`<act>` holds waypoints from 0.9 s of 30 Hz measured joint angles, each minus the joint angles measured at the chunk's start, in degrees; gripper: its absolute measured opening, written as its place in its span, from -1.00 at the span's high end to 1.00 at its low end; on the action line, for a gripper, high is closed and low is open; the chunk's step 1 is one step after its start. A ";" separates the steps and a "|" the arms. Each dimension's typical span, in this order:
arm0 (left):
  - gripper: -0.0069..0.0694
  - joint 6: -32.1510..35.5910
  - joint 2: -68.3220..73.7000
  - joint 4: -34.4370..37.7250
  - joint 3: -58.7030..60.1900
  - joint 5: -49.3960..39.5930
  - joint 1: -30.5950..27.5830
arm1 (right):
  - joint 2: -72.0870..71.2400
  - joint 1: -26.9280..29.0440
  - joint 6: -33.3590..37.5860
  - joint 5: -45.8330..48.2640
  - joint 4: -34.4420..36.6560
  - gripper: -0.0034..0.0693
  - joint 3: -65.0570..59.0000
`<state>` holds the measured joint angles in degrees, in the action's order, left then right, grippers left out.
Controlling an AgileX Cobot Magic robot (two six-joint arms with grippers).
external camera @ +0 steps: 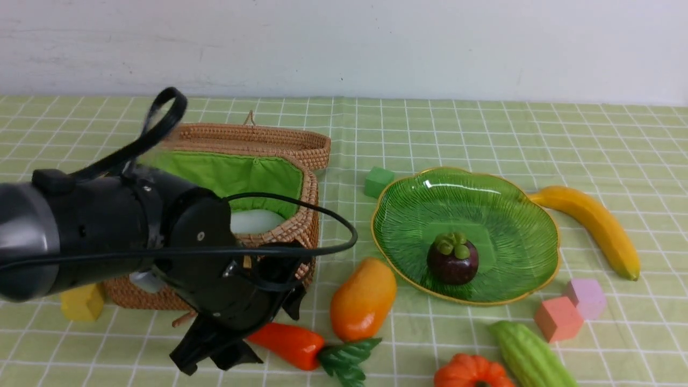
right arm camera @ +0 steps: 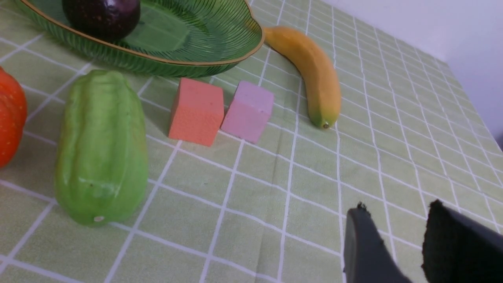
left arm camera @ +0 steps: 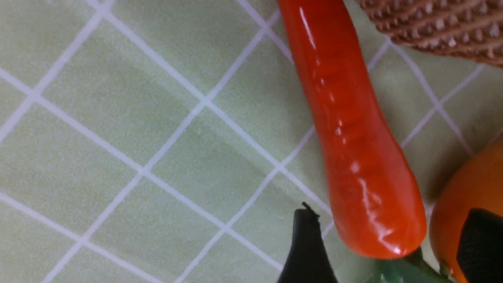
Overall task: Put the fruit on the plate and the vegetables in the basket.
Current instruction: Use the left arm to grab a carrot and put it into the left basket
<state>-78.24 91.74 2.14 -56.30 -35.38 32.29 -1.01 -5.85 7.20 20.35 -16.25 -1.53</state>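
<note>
L gripper (external camera: 217, 360) hangs low over the carrot (left arm camera: 353, 149), jaws wide apart & empty, straddling its thick end by the leaves. Carrot lies on the tablecloth (external camera: 484, 123) just in front of the basket (external camera: 301, 226), mango (external camera: 363, 298) just beside it. Risks: far finger looks likely to catch the mango & shove it; glossy carrot gripped so near one end may swing or slip on the lift. R gripper (right arm camera: 397, 214) partly open, nothing in it

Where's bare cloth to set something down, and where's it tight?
Free: the far strip behind basket and plate; the cloth right of banana and pink cube. Tight: near edge, where mango, carrot, pumpkin, gourd crowd.
</note>
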 joint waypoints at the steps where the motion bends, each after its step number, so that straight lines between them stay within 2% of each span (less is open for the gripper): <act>1: -0.44 -1.23 0.41 -0.77 0.00 0.25 0.00 | 0.00 0.00 0.00 0.00 0.00 0.25 0.00; 8: -0.44 -8.19 4.53 -3.34 0.00 5.93 0.00 | 0.00 0.00 0.00 0.00 0.00 0.25 0.00; 27: -0.43 -8.51 8.92 -3.35 0.00 6.78 0.00 | 0.00 0.00 0.00 0.07 0.00 0.25 0.00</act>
<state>-86.75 100.66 -1.20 -56.30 -28.60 32.29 -1.01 -5.85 7.20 20.42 -16.25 -1.53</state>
